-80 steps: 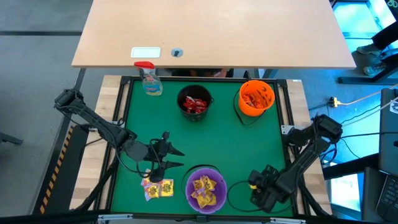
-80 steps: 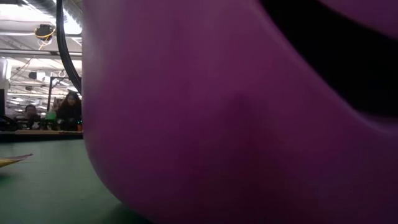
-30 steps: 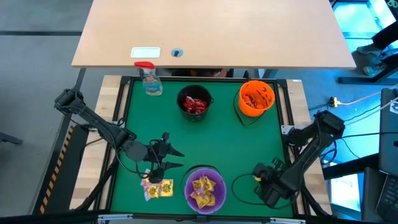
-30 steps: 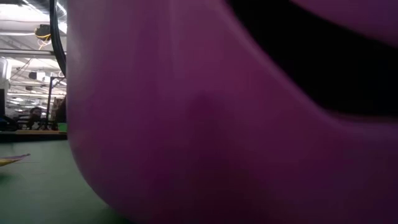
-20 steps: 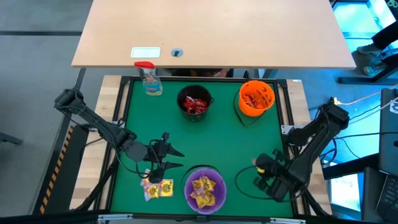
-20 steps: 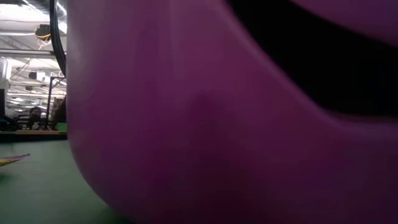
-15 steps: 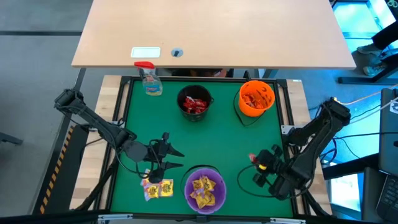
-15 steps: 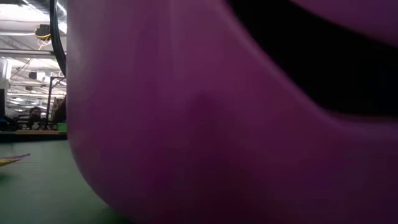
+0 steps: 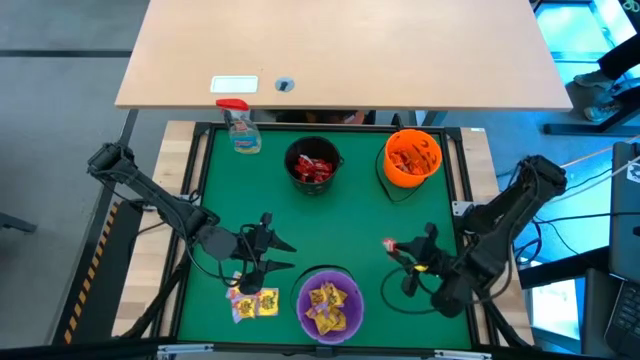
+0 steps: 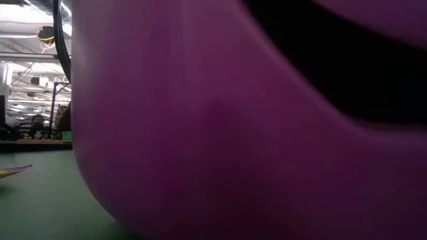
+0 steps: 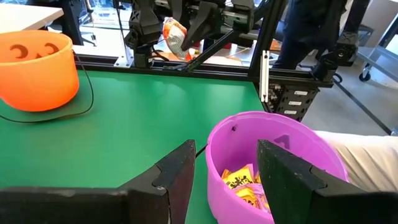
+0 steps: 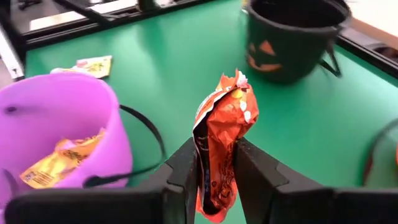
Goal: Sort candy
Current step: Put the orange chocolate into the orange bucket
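Right claw with orange candy, now lifted

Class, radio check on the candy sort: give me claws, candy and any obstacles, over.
Right claw shut on orange candy packet, off the mat. Left claw open, hovering by yellow packets beside purple bucket. Path to orange bucket looks clear.

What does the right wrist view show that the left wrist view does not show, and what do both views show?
Only the right wrist view shows the black bucket, a loose yellow candy on the green mat, and closely how the right gripper has its jaws shut on the orange candy.

Only the left wrist view shows the orange bucket and the left gripper with its jaws open and empty.

Both show the purple bucket with yellow candies inside, and the held orange candy, far off in the left wrist view.
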`<state>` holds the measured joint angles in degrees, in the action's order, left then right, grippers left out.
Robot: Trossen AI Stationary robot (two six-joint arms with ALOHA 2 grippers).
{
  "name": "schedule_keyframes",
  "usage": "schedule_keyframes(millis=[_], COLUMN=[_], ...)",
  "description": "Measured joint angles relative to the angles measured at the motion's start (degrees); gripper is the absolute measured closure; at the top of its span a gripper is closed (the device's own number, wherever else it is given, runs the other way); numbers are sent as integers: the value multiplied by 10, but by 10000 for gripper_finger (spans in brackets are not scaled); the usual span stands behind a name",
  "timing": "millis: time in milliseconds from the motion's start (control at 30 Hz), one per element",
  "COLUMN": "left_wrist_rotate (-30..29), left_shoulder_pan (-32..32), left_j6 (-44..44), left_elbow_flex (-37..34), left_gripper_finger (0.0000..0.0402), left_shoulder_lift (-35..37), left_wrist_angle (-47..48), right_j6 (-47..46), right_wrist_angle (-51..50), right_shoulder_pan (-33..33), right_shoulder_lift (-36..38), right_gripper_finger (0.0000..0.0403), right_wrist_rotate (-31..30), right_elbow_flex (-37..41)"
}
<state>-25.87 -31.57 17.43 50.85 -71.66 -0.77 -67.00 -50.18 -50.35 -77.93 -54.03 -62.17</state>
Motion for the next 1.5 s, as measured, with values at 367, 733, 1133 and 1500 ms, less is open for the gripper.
schedule_keyframes(millis=[367, 733, 1133, 1500], left_wrist_rotate=[0, 0, 5, -4], left_shoulder_pan=[0, -1, -9, -8], left_j6=[1, 2, 1, -9], left_elbow_flex=[0, 0, 0, 0], left_gripper_finger=[241, 240, 240, 241], left_shoulder_lift=[0, 0, 0, 0], left_wrist_angle=[-2, -2, -2, -2], right_j6=[285, 448, 484, 521], right_wrist_angle=[189, 308, 247, 309], right_shoulder_pan=[128, 272, 419, 491], right_shoulder_lift=[-2, -2, 36, 163], right_gripper_finger=[314, 314, 314, 314], right_wrist_rotate=[90, 259, 375, 410], right_elbow_flex=[0, 0, 0, 81])
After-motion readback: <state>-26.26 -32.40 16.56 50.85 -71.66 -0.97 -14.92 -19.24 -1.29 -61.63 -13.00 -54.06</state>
